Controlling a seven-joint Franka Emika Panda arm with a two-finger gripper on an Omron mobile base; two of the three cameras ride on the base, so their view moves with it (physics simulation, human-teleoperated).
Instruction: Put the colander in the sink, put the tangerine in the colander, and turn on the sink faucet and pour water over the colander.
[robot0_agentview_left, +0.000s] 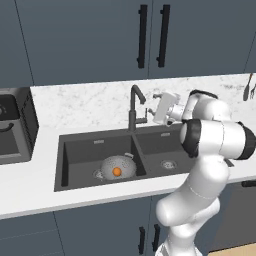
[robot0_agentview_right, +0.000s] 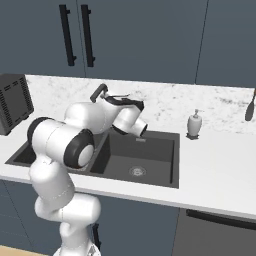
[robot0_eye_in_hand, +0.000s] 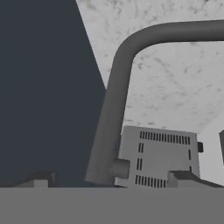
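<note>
The silver colander (robot0_agentview_left: 120, 165) sits in the left basin of the dark sink (robot0_agentview_left: 75, 150), with the orange tangerine (robot0_agentview_left: 116, 171) inside it. The dark gooseneck sink faucet (robot0_agentview_left: 133, 107) stands behind the divider between the basins. My gripper (robot0_agentview_left: 150, 107) is open, level with the faucet's neck just to its right, its fingers pointing at it. In the hand view the faucet (robot0_eye_in_hand: 113, 109) rises close between my two fingertips (robot0_eye_in_hand: 41, 178), its small side stub (robot0_eye_in_hand: 119, 168) just above them. My arm hides most of the faucet (robot0_agentview_right: 98, 91) in the right base view.
A white soap dispenser (robot0_agentview_right: 194, 123) stands on the counter right of the sink. A dark appliance (robot0_agentview_left: 15, 125) sits at the left end of the counter. Utensils (robot0_agentview_left: 248, 87) hang on the wall at far right. Dark cabinets run above.
</note>
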